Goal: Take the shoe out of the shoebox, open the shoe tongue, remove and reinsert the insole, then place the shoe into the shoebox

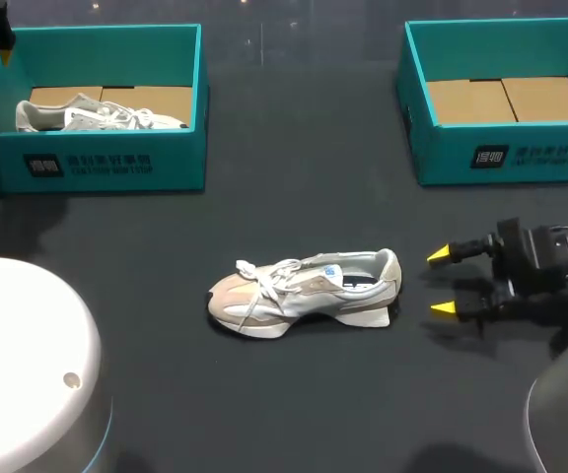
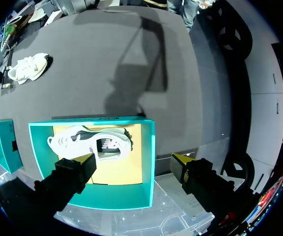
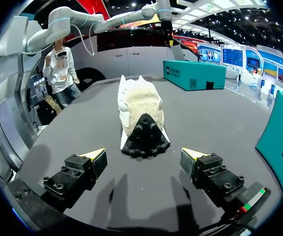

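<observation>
A beige and white sneaker (image 1: pixel 304 291) lies on its sole in the middle of the dark table, toe to the left, with loose laces and its tongue up. My right gripper (image 1: pixel 444 282) stands open just right of the heel. In the right wrist view the heel (image 3: pixel 141 113) is straight ahead of the open right gripper (image 3: pixel 144 155), a short gap away. My left gripper (image 2: pixel 134 160) hangs open high over the outer side of the left teal shoebox (image 2: pixel 149 147). In the head view only one of its yellow fingertips (image 1: pixel 6 47) shows, at the far left corner.
The left shoebox (image 1: pixel 116 163) holds a second grey-white sneaker (image 1: pixel 97 116) on brown cardboard. A second teal shoebox (image 1: pixel 506 158) at the back right holds only cardboard. My arms' white bases (image 1: pixel 28 374) fill the near corners.
</observation>
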`<action>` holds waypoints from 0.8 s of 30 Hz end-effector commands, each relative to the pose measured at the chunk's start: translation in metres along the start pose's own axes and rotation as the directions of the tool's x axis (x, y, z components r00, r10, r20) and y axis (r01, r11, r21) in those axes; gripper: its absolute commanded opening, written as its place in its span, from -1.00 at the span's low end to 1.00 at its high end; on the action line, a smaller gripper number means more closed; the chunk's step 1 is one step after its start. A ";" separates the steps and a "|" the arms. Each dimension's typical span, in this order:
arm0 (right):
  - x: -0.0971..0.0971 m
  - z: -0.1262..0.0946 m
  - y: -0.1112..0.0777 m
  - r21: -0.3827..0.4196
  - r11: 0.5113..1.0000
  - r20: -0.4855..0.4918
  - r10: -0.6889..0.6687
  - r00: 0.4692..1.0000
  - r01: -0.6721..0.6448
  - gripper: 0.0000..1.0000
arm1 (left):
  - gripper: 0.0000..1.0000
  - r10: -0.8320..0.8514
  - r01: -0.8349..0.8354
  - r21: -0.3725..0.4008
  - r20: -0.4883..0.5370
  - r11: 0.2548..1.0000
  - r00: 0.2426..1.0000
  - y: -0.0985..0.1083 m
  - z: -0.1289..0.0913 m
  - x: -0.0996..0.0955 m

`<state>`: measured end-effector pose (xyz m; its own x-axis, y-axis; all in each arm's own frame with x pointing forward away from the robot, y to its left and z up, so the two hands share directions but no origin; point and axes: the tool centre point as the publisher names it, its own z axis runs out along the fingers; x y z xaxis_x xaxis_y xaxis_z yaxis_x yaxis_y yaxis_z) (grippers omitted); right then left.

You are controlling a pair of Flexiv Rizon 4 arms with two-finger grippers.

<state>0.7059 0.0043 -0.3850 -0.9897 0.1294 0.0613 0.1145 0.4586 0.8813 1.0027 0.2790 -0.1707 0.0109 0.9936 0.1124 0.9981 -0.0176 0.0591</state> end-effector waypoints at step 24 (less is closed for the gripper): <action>-0.001 0.047 0.016 -0.020 0.998 -0.008 -0.061 0.998 0.060 1.00 | 1.00 0.001 -0.001 -0.002 -0.002 1.000 1.000 -0.001 0.000 0.000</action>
<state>0.7113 0.0473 -0.3889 -0.9957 0.0915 0.0142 0.0539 0.4485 0.8921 1.0027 0.2790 -0.1707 0.0109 0.9936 0.1124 0.9981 -0.0176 0.0590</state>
